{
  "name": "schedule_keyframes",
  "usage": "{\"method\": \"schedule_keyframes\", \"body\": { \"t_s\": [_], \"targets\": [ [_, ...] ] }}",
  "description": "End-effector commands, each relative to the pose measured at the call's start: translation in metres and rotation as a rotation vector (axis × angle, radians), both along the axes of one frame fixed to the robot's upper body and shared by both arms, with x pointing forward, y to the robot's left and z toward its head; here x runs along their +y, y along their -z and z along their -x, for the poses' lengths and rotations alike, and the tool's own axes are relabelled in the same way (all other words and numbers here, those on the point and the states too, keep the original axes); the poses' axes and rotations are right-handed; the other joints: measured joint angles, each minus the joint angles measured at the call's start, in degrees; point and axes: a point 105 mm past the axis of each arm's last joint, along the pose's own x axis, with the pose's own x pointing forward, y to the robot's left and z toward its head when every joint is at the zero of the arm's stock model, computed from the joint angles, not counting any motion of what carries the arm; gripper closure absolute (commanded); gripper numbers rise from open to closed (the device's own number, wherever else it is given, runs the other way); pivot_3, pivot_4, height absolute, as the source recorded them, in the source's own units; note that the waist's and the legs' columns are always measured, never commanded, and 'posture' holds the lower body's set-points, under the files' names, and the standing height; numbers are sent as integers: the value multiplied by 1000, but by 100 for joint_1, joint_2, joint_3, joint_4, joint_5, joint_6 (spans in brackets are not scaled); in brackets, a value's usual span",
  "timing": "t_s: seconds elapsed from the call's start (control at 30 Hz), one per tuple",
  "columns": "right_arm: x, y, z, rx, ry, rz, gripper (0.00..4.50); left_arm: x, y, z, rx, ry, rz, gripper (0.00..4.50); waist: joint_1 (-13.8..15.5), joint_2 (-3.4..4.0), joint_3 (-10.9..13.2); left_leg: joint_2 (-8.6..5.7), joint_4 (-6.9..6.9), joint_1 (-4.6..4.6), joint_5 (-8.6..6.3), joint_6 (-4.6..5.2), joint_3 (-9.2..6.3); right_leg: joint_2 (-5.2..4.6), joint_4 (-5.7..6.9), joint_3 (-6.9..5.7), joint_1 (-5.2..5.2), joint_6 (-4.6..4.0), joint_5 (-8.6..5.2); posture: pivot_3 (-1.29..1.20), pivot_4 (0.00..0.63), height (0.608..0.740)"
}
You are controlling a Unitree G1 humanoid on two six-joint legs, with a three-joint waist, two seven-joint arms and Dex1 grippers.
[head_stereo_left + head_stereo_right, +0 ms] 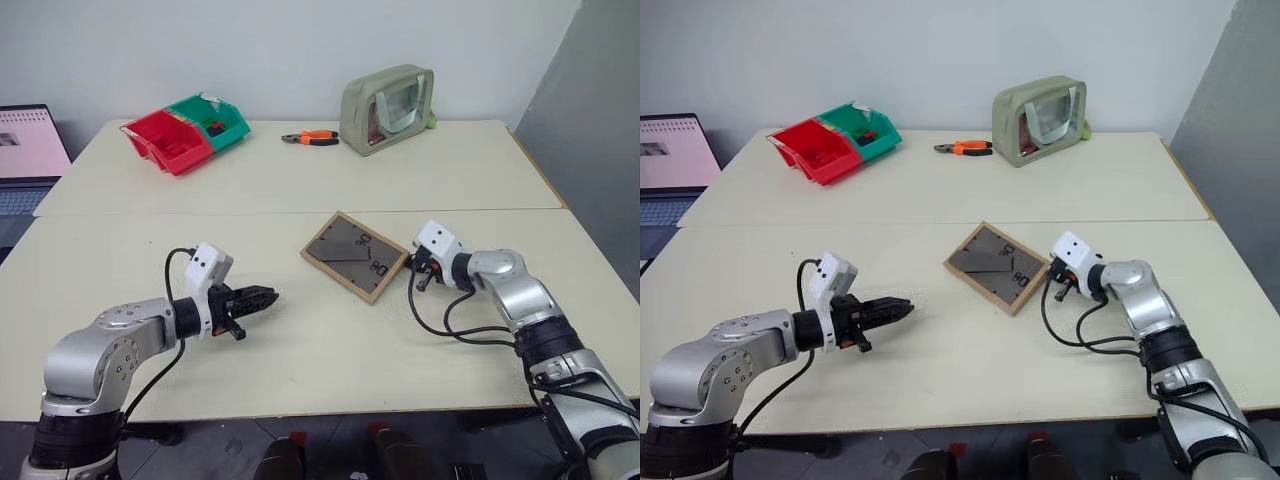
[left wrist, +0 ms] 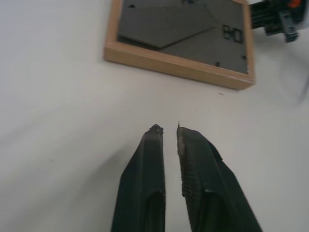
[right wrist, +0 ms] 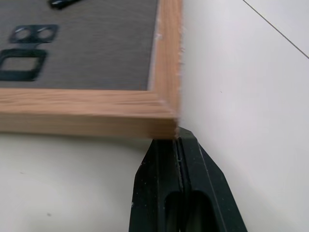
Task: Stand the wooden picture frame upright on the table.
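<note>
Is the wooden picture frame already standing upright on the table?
No, the wooden picture frame lies flat on the table, dark back facing up.

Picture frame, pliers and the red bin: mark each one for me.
wooden picture frame (image 1: 355, 254), left eye view, on its dark back panel.
pliers (image 1: 311, 138), left eye view, on the orange handles.
red bin (image 1: 168, 141), left eye view, on its side wall.
</note>
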Motion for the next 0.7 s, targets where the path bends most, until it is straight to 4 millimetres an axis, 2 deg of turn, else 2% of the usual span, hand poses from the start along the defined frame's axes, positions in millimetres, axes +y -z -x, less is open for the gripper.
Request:
{"method": "schedule_keyframes", "body": {
  "t_s": [0.03,0.17,0.3,0.4,0.57,0.7],
  "targets": [
    [5,-16,-2,-48,-50,-7,4500,0,-2,1,-34,0,-30,2840,1,1,0,0,-1,0,0,0,-2,0,0,0,0,0,0,0,150,740],
    [18,-14,10,-22,-108,-39,4500,0,1,5,21,1,9,1989,0,1,0,1,1,1,0,0,-4,0,3,-1,0,0,0,0,150,740],
    [22,-6,17,0,-145,-4,4500,3,7,4,33,-27,-14,1989,-3,1,1,4,0,0,0,1,-5,0,3,-1,0,0,0,0,150,740],
    [7,-1,15,0,-149,102,4500,2,6,2,22,-43,-9,1989,8,1,1,3,1,1,0,0,-6,0,3,-2,1,0,0,0,150,740],
    [-18,-9,0,-19,-119,231,4500,10,6,-7,-17,-92,-47,1989,22,1,1,1,4,1,0,0,-5,-2,2,-3,3,0,0,0,150,740],
    [-20,-21,-23,-75,-55,231,4500,15,3,-27,-64,-168,-60,1989,17,1,1,-4,4,2,0,0,-2,-2,1,-3,3,0,0,0,150,740]
  ]
}}
